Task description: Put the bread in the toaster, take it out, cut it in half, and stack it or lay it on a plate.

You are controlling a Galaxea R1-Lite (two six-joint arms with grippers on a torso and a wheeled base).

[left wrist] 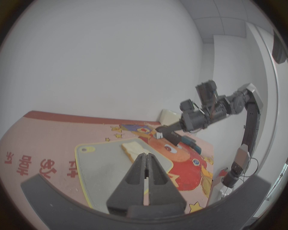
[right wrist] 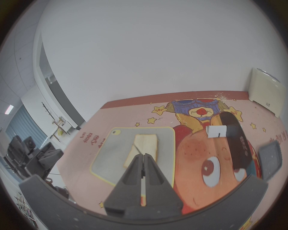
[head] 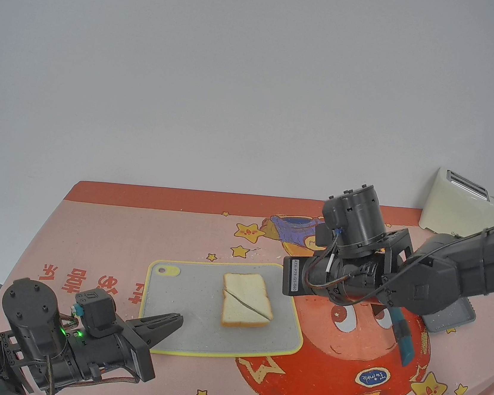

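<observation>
Nearest us, the left gripper (head: 175,319) hangs at the near left corner of the cutting board (head: 185,304). It is pressed together with nothing in it and aimed across the board. On the right half of the board lies the bread (head: 246,300), flat and already sliced corner to corner, its two triangles touching along the cut.

Just off the board's right edge the right gripper (right wrist: 141,158) hovers, pinched to a sliver and empty, pointing back at the board. The knife (right wrist: 237,145) sits right of the board beneath that arm, black blade toward the board and blue handle away from it. I can't tell for certain that it rests on the bench (head: 104,236). Further right of the board, the grey plate (head: 453,315) peeks out from under the right arm. The toaster (head: 458,211) stands well beyond the board's far right corner.

So the cutting looks done, and plating is what's left. Here's where it could slip:
- **Grip:** both grippers must open before any grab, and soft bread lying flat gives little edge to take. Too hard a squeeze could crush or tear a half.
- **Halves touching:** lifting one triangle could drag the other off the board.
- **Path to the plate:** it runs right over the knife, so a low carry could clip the blade or knock it.
- **Crowding:** with both arms closing on the board, they could bump each other.
</observation>
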